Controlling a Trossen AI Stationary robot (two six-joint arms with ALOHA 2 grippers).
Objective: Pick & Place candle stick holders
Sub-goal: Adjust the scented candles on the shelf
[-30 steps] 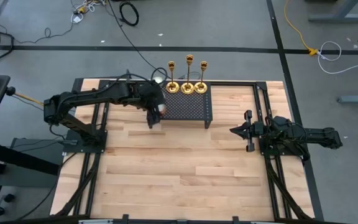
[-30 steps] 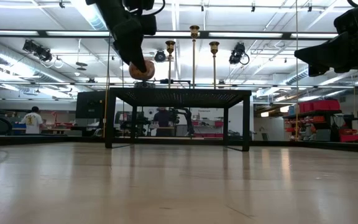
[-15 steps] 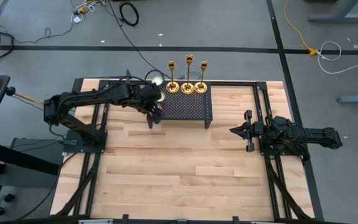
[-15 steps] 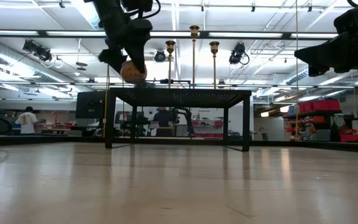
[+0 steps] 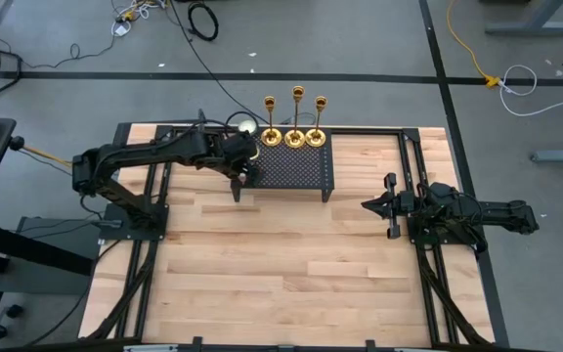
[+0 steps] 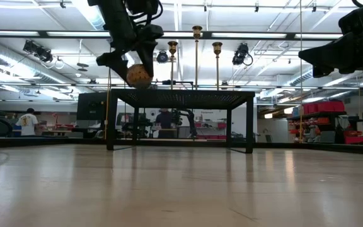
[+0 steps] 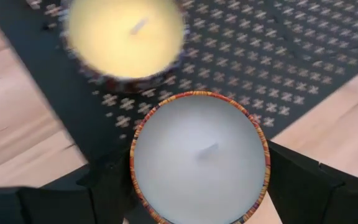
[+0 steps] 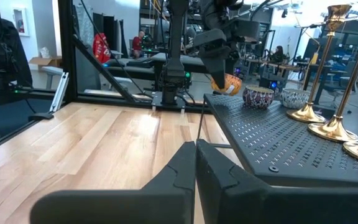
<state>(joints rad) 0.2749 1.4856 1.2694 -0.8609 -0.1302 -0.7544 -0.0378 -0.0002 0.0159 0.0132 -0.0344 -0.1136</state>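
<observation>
Three gold candlesticks point(image 5: 294, 135) stand upright on their round bases along the far edge of the black mesh rack point(image 5: 301, 172); no gripper touches them. They also show in the low view point(image 6: 196, 60) and the right wrist view point(image 8: 328, 74). My left gripper point(image 5: 240, 178) is over the rack's left end, shut on a small round orange candle tin point(image 7: 201, 155) with white wax. My right gripper point(image 5: 366, 205) is shut and empty, off the rack's right end. My left gripper pinches the tin's round side wall point(image 7: 135, 180) between its two fingers point(image 7: 107, 186), one on each side. The fingers come from above, pointing down. The tin is upright, wax up, lifted clear just above the rack's mesh point(image 6: 138, 75).
A second tin with yellow wax point(image 7: 126, 37) sits on the mesh just beyond the held one. Two small tins point(image 8: 258, 96) point(image 8: 294, 98) stand on the rack near the candlesticks. Bare wood table point(image 5: 281, 264) lies in front of the rack.
My left gripper has shifted a little toward the table's far left with the tin and has turned about over the rack's left end. The tin stays held and clear of the mesh. The candlesticks have not moved.
</observation>
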